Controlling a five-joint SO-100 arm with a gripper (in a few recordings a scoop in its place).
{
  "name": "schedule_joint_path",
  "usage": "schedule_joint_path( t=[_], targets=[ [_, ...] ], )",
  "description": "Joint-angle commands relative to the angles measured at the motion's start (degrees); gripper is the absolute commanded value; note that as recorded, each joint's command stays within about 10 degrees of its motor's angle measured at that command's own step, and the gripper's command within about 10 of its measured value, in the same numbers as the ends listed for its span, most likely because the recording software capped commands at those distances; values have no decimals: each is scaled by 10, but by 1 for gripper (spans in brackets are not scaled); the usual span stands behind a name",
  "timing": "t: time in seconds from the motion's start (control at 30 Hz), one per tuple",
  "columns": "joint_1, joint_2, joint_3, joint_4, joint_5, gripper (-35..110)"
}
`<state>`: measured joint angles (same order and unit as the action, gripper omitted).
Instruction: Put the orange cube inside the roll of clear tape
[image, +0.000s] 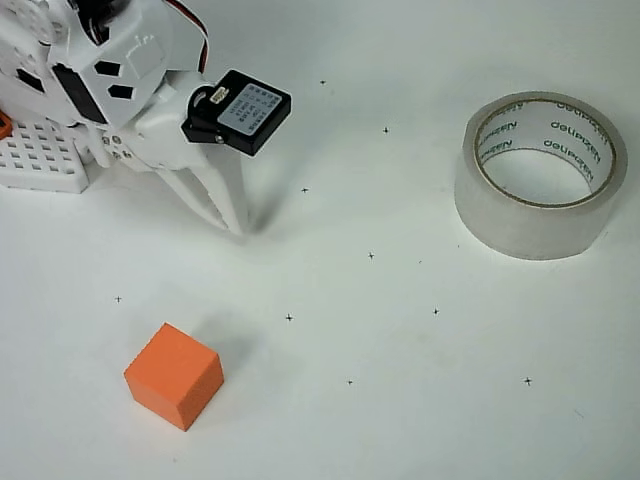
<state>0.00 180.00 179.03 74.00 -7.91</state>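
One word repeated inside tape roll (540, 180) core — partly readable.

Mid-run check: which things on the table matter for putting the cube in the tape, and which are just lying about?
For the job:
- orange cube, lower left
- roll of clear tape, upper right, lying flat with its hole up
- gripper, above the cube, apart from it

Just there:
- white perforated block at the left edge
- small black cross marks on the table

In the overhead view, we see the white robot arm (90, 70) cut off by the top and left edges. Its gripper (228, 215) shows two fingers overlapping, so we cannot tell their gap. The tape roll's (540, 175) inner lettering is partly readable.
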Motion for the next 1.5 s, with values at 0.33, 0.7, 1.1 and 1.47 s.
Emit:
schedule_joint_path(
  t=[0.33, 0.7, 1.1, 1.47],
  targets=[
    [66, -18, -65, -244, 18, 24],
    [62, -137, -135, -254, 8, 24],
    [91, -279, -287, -196, -40, 31],
    [155, -357, -452, -50, -117, 35]
  ],
)
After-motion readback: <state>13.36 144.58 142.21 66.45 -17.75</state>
